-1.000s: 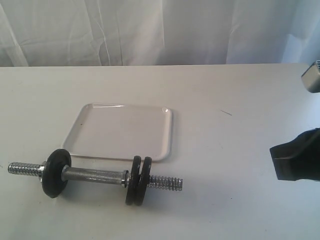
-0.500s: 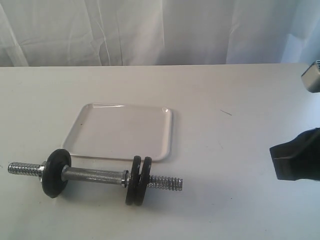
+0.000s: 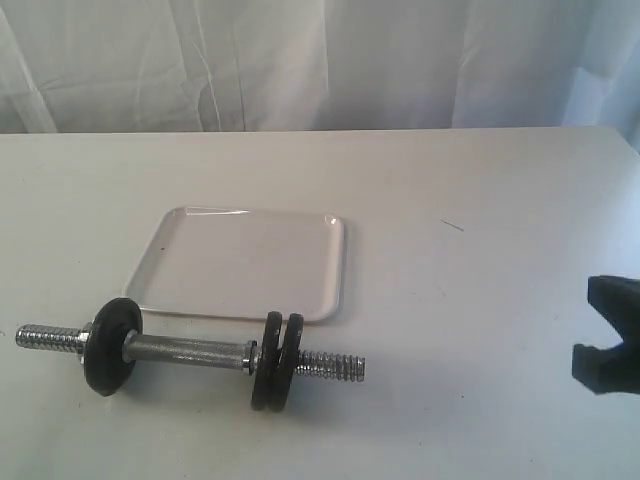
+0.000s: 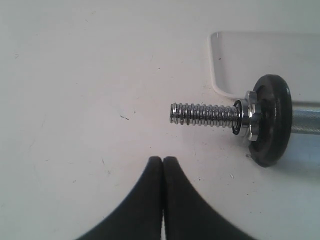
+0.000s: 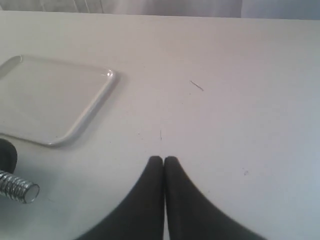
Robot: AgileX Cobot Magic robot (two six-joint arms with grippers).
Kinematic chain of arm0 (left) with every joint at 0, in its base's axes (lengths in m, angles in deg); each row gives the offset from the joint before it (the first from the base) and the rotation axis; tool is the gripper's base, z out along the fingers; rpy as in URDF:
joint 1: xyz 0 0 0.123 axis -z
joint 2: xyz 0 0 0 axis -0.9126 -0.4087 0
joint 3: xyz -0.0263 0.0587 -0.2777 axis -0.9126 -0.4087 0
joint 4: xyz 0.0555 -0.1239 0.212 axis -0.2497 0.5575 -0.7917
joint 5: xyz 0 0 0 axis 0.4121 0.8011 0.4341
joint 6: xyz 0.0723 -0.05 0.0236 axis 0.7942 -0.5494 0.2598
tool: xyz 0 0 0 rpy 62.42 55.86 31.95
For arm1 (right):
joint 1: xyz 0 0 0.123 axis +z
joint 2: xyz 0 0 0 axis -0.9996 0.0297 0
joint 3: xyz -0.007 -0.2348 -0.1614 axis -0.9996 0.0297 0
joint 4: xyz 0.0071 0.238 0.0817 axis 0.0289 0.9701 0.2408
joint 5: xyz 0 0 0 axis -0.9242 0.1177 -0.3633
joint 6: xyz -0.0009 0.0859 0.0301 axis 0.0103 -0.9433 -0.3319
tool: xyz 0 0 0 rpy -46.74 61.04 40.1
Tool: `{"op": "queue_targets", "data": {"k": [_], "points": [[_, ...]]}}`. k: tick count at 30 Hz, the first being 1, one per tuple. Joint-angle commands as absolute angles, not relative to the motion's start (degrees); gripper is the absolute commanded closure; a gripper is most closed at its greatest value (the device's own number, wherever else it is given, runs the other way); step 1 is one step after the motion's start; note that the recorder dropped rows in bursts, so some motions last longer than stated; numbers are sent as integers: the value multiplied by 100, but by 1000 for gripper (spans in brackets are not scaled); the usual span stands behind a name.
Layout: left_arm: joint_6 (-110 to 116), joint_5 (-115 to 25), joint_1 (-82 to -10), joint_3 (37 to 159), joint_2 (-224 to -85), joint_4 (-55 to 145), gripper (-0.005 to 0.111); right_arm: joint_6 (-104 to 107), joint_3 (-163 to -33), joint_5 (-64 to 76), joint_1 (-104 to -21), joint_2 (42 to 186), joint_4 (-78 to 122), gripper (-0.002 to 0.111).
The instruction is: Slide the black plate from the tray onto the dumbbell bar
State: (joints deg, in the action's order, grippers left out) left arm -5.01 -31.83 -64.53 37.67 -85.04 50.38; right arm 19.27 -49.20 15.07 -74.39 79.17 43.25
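The dumbbell bar (image 3: 190, 351) lies on the table in front of the tray (image 3: 245, 262), which holds nothing. The black plate (image 3: 294, 352) stands upright on the bar's right part, the outer of a touching pair of discs, with bare thread (image 3: 335, 366) beyond it. A third black disc (image 3: 108, 346) sits near the bar's left end, next to a silver nut (image 4: 250, 119). My left gripper (image 4: 163, 159) is shut and empty, a short way from that left threaded tip (image 4: 200, 114). My right gripper (image 5: 163, 159) is shut and empty over bare table, far right of the bar (image 5: 17, 187).
White curtains hang behind the table's far edge. A small dark scratch (image 3: 453, 225) marks the tabletop right of the tray. The right arm's black body (image 3: 608, 340) shows at the right edge of the exterior view.
The right arm has drawn back toward the right edge and lower; the grey part at the upper right edge has left the view. Bar, discs and tray have not moved.
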Motion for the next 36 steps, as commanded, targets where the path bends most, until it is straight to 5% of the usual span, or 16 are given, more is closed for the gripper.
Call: {"op": "queue_targets", "data": {"k": [1, 19, 36], "points": [[-554, -3169, -6472, 3740, -8475, 5072, 107, 2001, -4437, 1223, -7460, 7385, 4314, 108], [-554, -3169, -6462, 3740, -8475, 5072, 107, 1940, -3354, 35, -7642, 5772, 4243, 108], [-538, -3169, -6461, 3740, -8475, 5072, 107, 1287, -3333, 1145, -7650, 4786, 3331, 108]]}}
